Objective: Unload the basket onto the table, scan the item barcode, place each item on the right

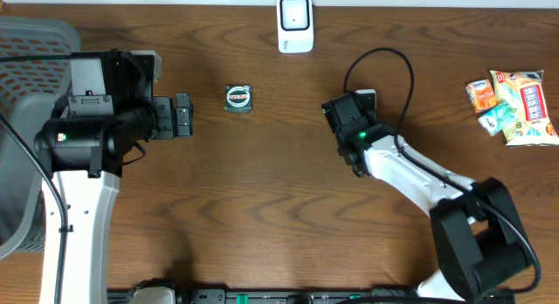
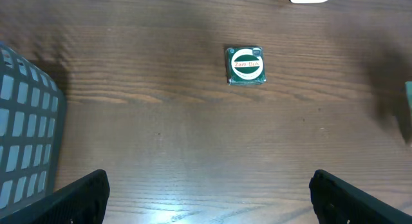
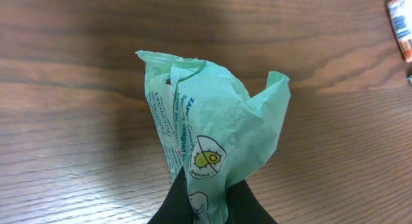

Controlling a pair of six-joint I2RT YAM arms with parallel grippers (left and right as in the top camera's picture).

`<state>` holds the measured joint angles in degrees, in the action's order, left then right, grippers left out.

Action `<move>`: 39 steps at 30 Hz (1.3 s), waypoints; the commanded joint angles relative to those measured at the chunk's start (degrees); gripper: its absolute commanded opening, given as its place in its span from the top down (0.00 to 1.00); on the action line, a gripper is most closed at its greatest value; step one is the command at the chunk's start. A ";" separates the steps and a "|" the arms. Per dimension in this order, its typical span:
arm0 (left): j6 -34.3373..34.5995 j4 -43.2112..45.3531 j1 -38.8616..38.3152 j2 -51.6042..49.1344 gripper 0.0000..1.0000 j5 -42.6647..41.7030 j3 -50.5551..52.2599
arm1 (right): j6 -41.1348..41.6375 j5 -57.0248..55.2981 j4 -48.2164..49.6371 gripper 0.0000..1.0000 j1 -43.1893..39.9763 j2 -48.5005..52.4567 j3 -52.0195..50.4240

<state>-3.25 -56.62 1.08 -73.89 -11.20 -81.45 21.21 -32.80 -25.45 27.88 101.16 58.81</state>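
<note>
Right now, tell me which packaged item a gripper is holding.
The crumpled pale green packet, pinched in the right gripper. The small square green-and-white packet and the snack packets lie on the table, untouched.

A wooden table (image 1: 262,190) bears a scanner (image 1: 295,23), a square packet (image 1: 238,99) and snack packets (image 1: 514,105).

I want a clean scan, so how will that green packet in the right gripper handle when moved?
Probably floppy: the green packet is crumpled and folds where the right gripper pinches it. Likely light, since it stands up from one pinch. Wrinkles may distort its print.
</note>
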 commanded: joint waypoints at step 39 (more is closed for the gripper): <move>-0.59 -0.13 0.31 -0.17 0.02 0.35 -0.42 | 2.73 3.98 -1.20 0.31 10.45 0.20 5.31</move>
<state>-3.25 -56.62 1.08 -73.89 -11.20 -81.45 20.93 -29.19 -26.00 38.79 101.54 61.54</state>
